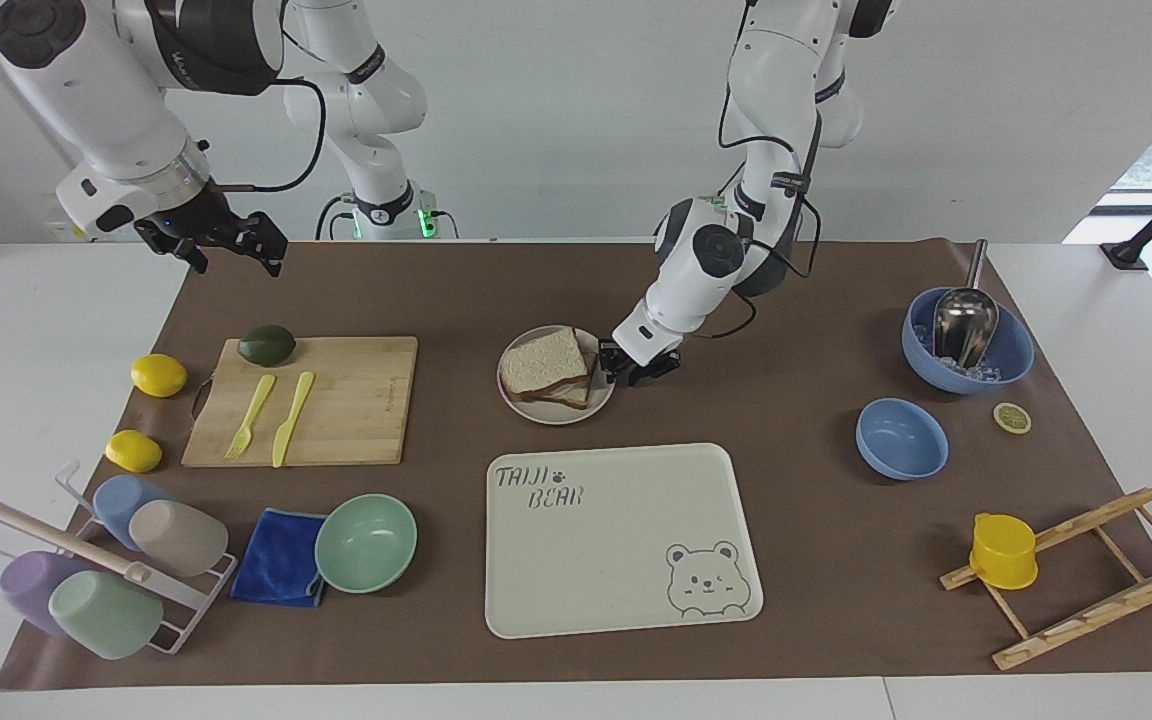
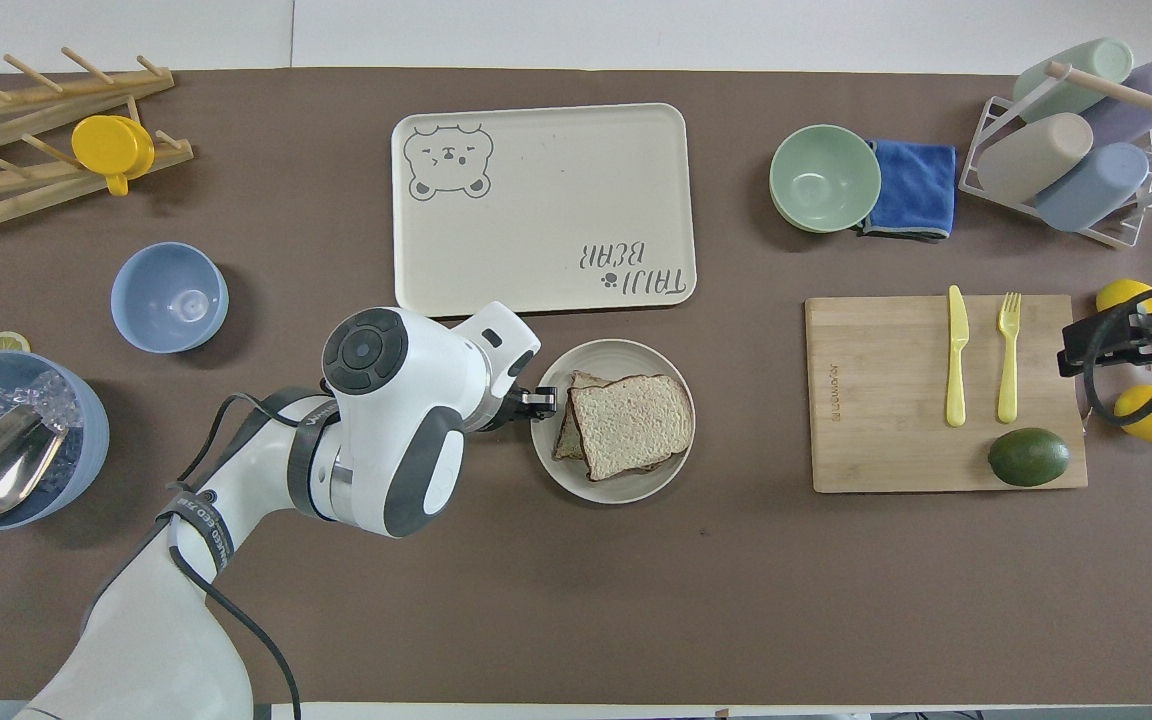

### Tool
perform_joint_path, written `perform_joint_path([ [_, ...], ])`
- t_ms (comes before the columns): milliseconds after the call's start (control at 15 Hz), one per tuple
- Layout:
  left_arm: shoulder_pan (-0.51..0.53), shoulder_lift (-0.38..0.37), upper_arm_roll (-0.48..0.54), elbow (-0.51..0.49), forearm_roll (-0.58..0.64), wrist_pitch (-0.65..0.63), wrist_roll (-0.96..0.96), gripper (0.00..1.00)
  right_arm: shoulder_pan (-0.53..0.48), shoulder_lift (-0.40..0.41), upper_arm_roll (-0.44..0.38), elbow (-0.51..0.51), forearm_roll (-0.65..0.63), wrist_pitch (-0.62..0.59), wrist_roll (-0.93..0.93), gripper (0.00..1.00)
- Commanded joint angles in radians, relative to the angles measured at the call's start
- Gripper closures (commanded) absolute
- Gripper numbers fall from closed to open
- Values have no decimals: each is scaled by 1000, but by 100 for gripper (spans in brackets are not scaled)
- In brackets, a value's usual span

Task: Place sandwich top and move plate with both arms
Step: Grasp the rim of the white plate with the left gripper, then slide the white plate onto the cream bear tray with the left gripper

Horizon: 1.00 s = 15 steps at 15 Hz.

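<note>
The sandwich top [image 1: 543, 362] [image 2: 631, 424], a white bread slice with a brown crust, lies on top of other slices on the round beige plate [image 1: 558, 415] [image 2: 612, 492] in the middle of the mat. My left gripper [image 1: 624, 364] [image 2: 542, 402] is low at the plate's rim on the side toward the left arm's end, touching or almost touching it. My right gripper [image 1: 232, 250] [image 2: 1071, 352] hangs open and empty in the air over the mat's corner at the right arm's end, above the cutting board's edge and the lemons.
The cream bear tray [image 1: 622, 538] lies just beside the plate, farther from the robots. A wooden cutting board [image 1: 306, 400] holds an avocado, a yellow fork and a knife, with two lemons [image 1: 158, 375] beside it. Blue bowls [image 1: 902, 438], a green bowl [image 1: 366, 542], a cup rack and a wooden rack stand around.
</note>
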Motion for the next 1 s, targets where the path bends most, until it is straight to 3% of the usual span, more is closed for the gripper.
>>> perform_joint_path([
  [0, -38, 5, 15, -7, -20, 26, -17, 81, -12, -11, 4, -16, 22, 6, 9, 0],
  [133, -38, 3, 15, -15, -20, 26, -38, 100, -11, -11, 4, -16, 22, 5, 8, 0],
  [667, 23, -29, 15, 18, -21, -44, -40, 100, -10, -13, 4, -16, 22, 3, 6, 0],
  [933, 163, -1, 15, 255, -32, -288, -40, 100, -10, -11, 4, -16, 22, 3, 6, 0],
])
